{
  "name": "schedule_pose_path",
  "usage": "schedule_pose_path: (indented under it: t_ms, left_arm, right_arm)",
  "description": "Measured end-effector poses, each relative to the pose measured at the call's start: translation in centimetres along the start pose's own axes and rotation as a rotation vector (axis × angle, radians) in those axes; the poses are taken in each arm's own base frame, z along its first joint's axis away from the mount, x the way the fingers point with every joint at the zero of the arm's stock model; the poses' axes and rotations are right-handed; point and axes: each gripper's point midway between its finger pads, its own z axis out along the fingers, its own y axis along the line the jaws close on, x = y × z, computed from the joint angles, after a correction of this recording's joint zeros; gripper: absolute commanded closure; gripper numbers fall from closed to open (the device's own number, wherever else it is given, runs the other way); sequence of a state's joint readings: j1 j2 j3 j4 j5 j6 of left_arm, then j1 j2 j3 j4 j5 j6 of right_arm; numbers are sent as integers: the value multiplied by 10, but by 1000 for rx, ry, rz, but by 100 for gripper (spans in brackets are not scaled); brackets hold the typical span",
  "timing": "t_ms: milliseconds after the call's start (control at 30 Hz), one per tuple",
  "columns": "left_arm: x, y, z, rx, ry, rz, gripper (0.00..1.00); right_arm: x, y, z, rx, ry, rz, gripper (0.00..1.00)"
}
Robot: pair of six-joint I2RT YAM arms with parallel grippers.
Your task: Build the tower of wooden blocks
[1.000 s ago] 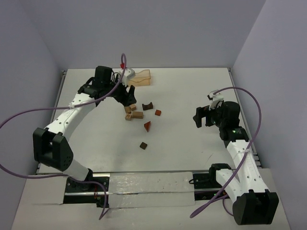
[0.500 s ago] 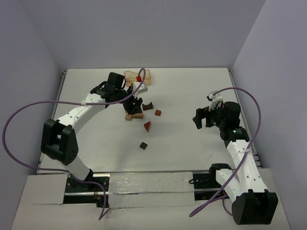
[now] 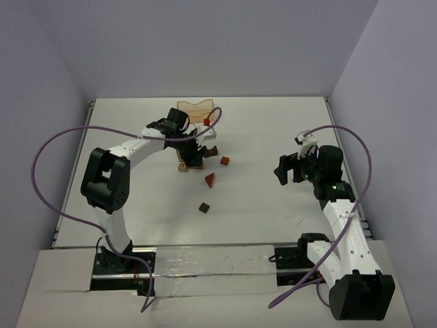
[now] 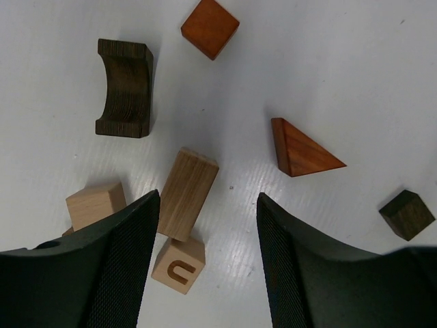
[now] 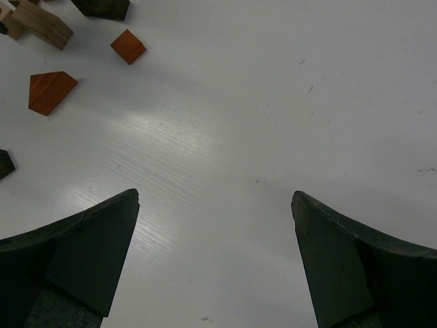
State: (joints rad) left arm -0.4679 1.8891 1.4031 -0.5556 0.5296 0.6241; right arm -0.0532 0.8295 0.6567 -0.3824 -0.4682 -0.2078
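The wooden blocks lie loose on the white table. In the left wrist view I see a dark arch block [image 4: 124,87], a reddish cube [image 4: 209,28], a red wedge [image 4: 304,150], a dark cube [image 4: 407,214], a tan cuboid [image 4: 187,193], a tan cube marked U [image 4: 179,264] and a plain tan cube [image 4: 96,204]. My left gripper [image 4: 208,198] is open and hangs over the tan cuboid, holding nothing; it also shows in the top view [image 3: 194,156]. My right gripper [image 5: 215,198] is open and empty, well to the right of the blocks [image 3: 285,167].
A pale orange tray [image 3: 194,109] stands at the back behind the left gripper. In the top view the red wedge [image 3: 209,180] and the dark cube [image 3: 203,207] lie in front of the cluster, the reddish cube to the right of it. Purple cables loop off both arms.
My left arm has swung right and forward, from beside the tray to above the block cluster. The right arm has not moved.
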Motion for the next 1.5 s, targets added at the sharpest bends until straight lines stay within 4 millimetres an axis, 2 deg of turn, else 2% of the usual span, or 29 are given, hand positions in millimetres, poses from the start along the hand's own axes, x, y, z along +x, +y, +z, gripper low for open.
schedule_pose_path:
  t_ms: [400, 533, 633, 700, 900, 1100, 1133, 1333, 1400, 1500]
  left_arm:
    - [21, 20, 26, -16, 73, 47, 35]
    - [28, 25, 28, -33, 99, 63, 36]
    - [29, 29, 27, -48, 109, 74, 44]
    - [30, 30, 28, -52, 115, 81, 55]
    - [33, 31, 29, -56, 124, 90, 68]
    - [33, 31, 28, -56, 126, 90, 92]
    - [33, 31, 28, -57, 127, 88, 99]
    - [35, 31, 22, -68, 132, 5, 100]
    - [35, 37, 12, -82, 114, -52, 100]
    - [31, 61, -15, -156, 68, -130, 100]
  right_arm:
    - [-13, 10, -7, -45, -45, -17, 0]
    - [-14, 13, -8, -56, -49, -18, 0]
    - [-14, 14, -8, -62, -47, -17, 0]
    - [-15, 14, -9, -63, -49, -18, 0]
    - [-15, 14, -9, -62, -50, -17, 0]
    - [-15, 14, -9, -62, -50, -14, 0]
    - [-16, 14, -9, -62, -50, -14, 0]
    - [-16, 14, -9, -61, -50, -14, 0]
    - [-16, 14, -9, -61, -50, -14, 0]
    - [-16, 14, -9, -61, -50, -14, 0]
